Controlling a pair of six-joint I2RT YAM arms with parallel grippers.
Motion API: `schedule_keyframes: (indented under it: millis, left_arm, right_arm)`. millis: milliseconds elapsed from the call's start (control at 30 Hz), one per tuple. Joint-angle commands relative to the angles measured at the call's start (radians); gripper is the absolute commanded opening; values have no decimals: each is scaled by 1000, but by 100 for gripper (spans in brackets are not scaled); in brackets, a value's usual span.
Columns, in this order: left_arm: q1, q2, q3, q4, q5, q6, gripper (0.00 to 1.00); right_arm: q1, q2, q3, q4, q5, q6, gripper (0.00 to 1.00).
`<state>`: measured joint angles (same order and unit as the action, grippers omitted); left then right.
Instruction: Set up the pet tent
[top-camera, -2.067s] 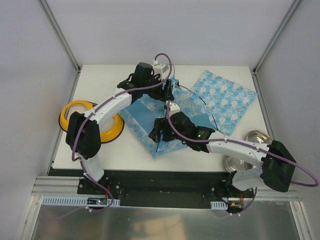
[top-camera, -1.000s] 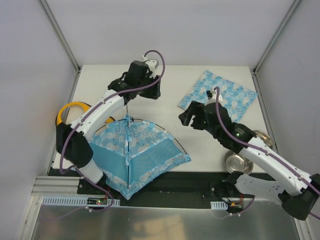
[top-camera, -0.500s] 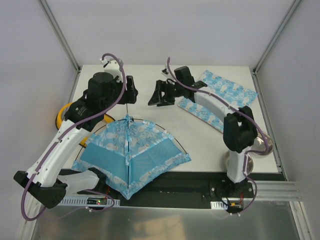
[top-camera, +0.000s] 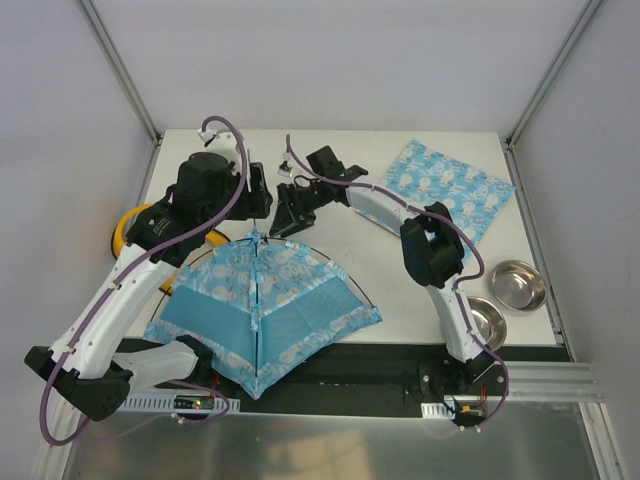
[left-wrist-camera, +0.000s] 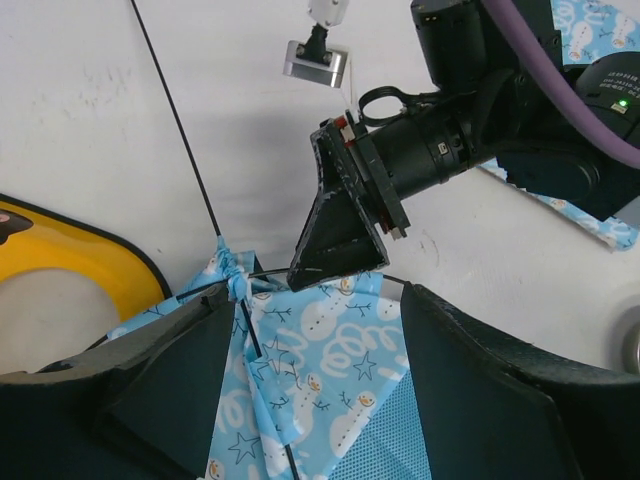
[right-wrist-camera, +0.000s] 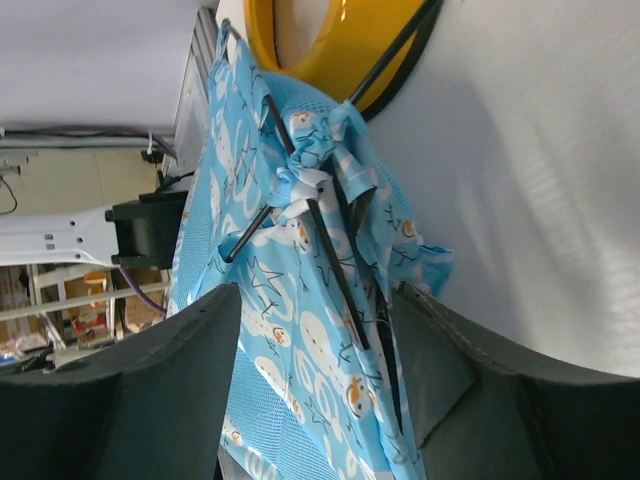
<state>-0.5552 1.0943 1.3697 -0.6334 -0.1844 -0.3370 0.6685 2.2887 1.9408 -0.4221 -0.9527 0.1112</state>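
The pet tent (top-camera: 262, 305) stands popped up at the front left of the table, light blue with snowman print and mesh panels, its near corner hanging over the table edge. Black poles cross at its knotted apex (left-wrist-camera: 237, 287), and one thin pole sticks out beyond the knot. My left gripper (top-camera: 257, 198) hovers just behind the apex, open, with the tent top (left-wrist-camera: 330, 340) seen between its fingers (left-wrist-camera: 150, 375). My right gripper (top-camera: 286, 214) reaches in from the right, close to the apex and open. The right wrist view has the tent (right-wrist-camera: 300, 330) in front of the gripper (right-wrist-camera: 315, 295).
A yellow double bowl (top-camera: 133, 228) lies at the left edge, partly behind the left arm. The flat blue printed mat (top-camera: 455, 190) lies at the back right. Two steel bowls (top-camera: 518, 283) (top-camera: 482, 322) sit at the front right.
The tent went from flat at mid-table to popped up at the front left. My right arm has swung left to the tent's apex. The left jaws have stayed open; the tent has not moved lately.
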Motion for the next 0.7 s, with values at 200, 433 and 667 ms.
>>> schedule_keyframes:
  millis: [200, 433, 667]
  left_arm:
    - [3, 1, 31, -31, 7, -8, 69]
    - [1, -16, 43, -48, -1, 4, 70]
    - [3, -24, 81, -60, -12, 15, 70]
  right_arm:
    - [36, 58, 69, -18, -130, -16, 47]
    - [34, 69, 106, -156, -136, -138, 22]
    - [34, -40, 37, -188, -55, -189, 0]
